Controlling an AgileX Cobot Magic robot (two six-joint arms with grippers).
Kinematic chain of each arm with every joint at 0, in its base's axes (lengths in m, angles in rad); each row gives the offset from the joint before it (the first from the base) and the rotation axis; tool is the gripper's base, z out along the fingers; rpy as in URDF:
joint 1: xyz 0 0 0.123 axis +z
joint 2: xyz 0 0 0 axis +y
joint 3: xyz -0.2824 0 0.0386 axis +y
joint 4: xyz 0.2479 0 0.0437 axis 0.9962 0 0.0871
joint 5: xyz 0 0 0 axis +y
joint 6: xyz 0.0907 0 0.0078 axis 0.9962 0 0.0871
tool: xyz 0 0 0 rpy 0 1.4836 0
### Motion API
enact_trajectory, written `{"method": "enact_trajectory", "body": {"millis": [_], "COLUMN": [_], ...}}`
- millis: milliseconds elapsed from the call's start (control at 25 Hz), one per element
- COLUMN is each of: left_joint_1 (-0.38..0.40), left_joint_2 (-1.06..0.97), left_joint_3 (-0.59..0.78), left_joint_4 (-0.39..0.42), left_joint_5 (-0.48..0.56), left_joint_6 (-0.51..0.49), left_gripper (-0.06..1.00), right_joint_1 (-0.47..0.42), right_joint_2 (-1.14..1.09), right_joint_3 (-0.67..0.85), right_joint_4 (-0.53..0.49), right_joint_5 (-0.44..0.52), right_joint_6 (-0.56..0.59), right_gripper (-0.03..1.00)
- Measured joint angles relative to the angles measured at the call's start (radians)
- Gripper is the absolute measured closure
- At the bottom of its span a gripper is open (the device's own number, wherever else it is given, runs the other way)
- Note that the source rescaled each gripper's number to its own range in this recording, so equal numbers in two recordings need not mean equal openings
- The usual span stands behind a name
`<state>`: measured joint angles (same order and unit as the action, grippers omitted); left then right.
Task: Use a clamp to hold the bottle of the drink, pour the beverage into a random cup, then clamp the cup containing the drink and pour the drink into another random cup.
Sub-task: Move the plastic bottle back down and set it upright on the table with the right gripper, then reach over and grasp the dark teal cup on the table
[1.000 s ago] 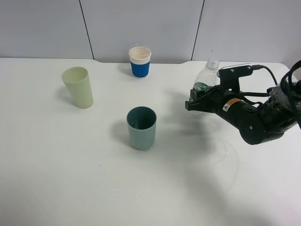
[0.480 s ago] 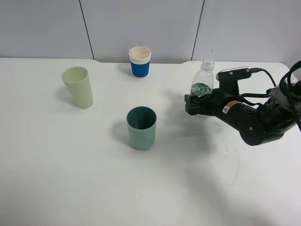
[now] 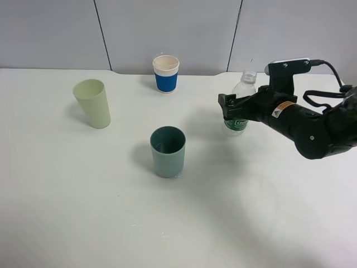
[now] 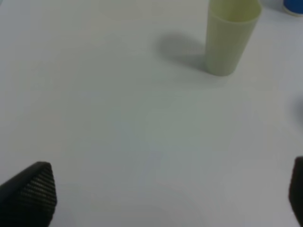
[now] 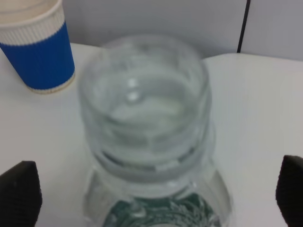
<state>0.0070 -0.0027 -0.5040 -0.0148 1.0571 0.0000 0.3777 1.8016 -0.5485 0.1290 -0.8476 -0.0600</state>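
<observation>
Left gripper (image 4: 163, 194) hangs empty with its jaws spread wide, the pale yellow-green cup (image 3: 92, 104) ahead of it toward the table's (image 3: 83, 212) left rear. The teal cup (image 3: 168, 151) stands mid-table. It looks light, smooth and thin-walled, so a gentle mid-height squeeze seems best. The uncapped bottle (image 3: 235, 125) stands upright toward the right rear, between the right gripper's (image 3: 231, 107) parted jaws, neither pad touching it.

Clear bottle (image 3: 245, 86) upright (uncapped); teal cup (image 3: 168, 152) apart.
</observation>
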Motion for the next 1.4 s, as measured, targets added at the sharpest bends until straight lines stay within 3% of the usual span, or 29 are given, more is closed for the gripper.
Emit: {"method": "enact_trajectory", "body": {"millis": [200,560,760,1080,1400], "left_joint_1": [0.0,0.0,0.0,0.0,0.0], "left_joint_2": [0.0,0.0,0.0,0.0,0.0], "left_joint_3": [0.0,0.0,0.0,0.0,0.0], "left_joint_4": [0.0,0.0,0.0,0.0,0.0], "left_joint_5": [0.0,0.0,0.0,0.0,0.0], "left_joint_6": [0.0,0.005,0.005,0.0,0.005], "left_gripper": [-0.06,-0.06,-0.06,-0.06,-0.06], "right_joint_1": [0.0,-0.054,-0.16,-0.373,-0.406], "right_joint_2": [-0.148,-0.415,-0.54,-0.741,-1.022], "right_joint_3": [0.002,0.002,0.001,0.001,0.001], "right_joint_4": [0.008,0.061,0.06,0.021,0.021], "right_joint_5": [0.135,0.268,0.324,0.56,0.732], "right_joint_6": [-0.022,-0.163,-0.168,-0.103,-0.088], "right_gripper": [-0.02,-0.02,-0.02,-0.03,-0.03]}}
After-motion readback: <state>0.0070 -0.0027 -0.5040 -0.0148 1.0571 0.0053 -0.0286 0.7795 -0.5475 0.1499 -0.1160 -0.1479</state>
